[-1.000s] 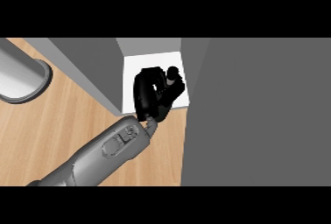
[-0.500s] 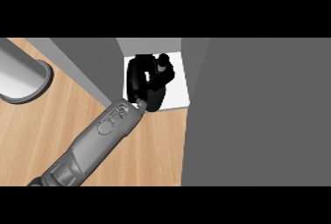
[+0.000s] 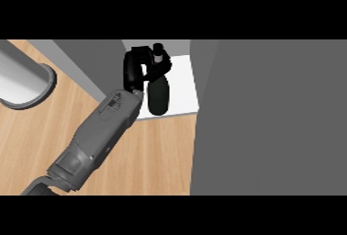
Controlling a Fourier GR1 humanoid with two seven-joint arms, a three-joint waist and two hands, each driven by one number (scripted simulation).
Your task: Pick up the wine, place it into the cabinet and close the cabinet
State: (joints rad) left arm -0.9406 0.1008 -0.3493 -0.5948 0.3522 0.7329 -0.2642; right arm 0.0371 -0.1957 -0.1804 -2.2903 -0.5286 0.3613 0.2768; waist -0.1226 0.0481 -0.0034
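While nothing stirs at the far left, a grey rounded vessel (image 3: 24,85), likely a sink or a pot, sits at the edge of the wooden table (image 3: 156,156) and has no part in this job. Next along, one grey forearm (image 3: 95,137) runs up from the lower edge, aimed straight at the cabinet opening. Which arm it is I cannot say from the head view alone; coming in from the left side, it looks like the left one, and no other hand is in sight.

At its tip the robot hand (image 3: 136,69) is inside the opening, fingers curled down beside the neck of the wine bottle (image 3: 159,96). Whether they grip the neck or have just let go, I cannot tell. The bottle, dark all over, is on the white cabinet floor (image 3: 184,87), base down and neck up, so by my reading it is standing upright.

So the pick-up looks done and the placing is done or nearly so. Further right, a big grey panel (image 3: 271,119) fills the view, most likely the open cabinet door. What's left, as I judge it: release if not yet released, draw the arm out, then swing that door shut.
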